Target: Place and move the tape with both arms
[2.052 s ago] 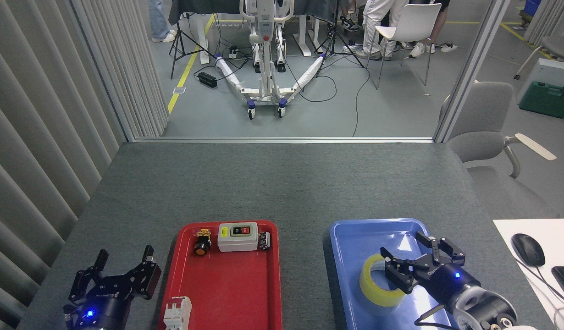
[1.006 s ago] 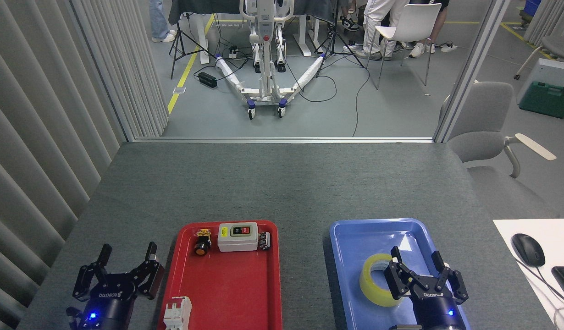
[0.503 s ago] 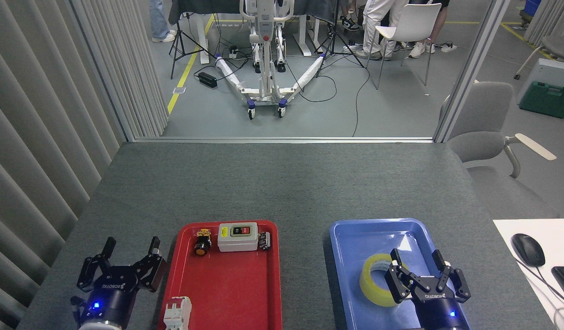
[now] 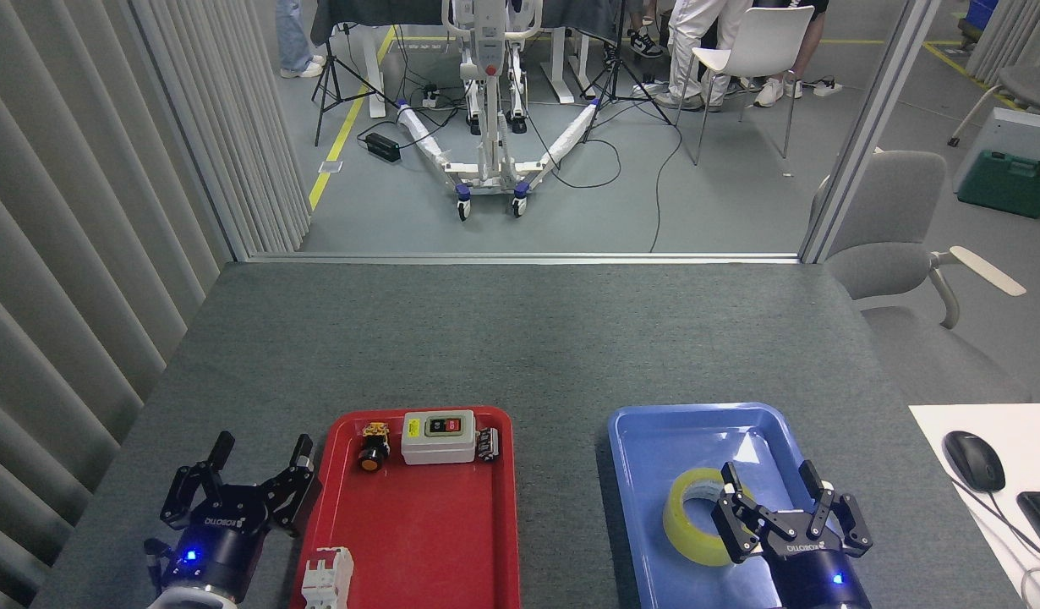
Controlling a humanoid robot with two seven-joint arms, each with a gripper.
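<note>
Your right tool stands wide open with one finger over the hollow of the tape, which lies flat in the blue tray; close off-centre and I judge the roll could skid against the tray wall or tip. Your left tool, also spread wide and holding nothing, hangs just beside the red tray rim, so a sideways sweep could clip it; the worktop beyond both trays is open.

Left pincer nearer red tray.

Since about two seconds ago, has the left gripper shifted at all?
Yes. The left gripper has drifted right, toward the red tray; its right finger now nearly reaches the tray's left rim, where a clear gap showed before. Its jaws are open.
</note>
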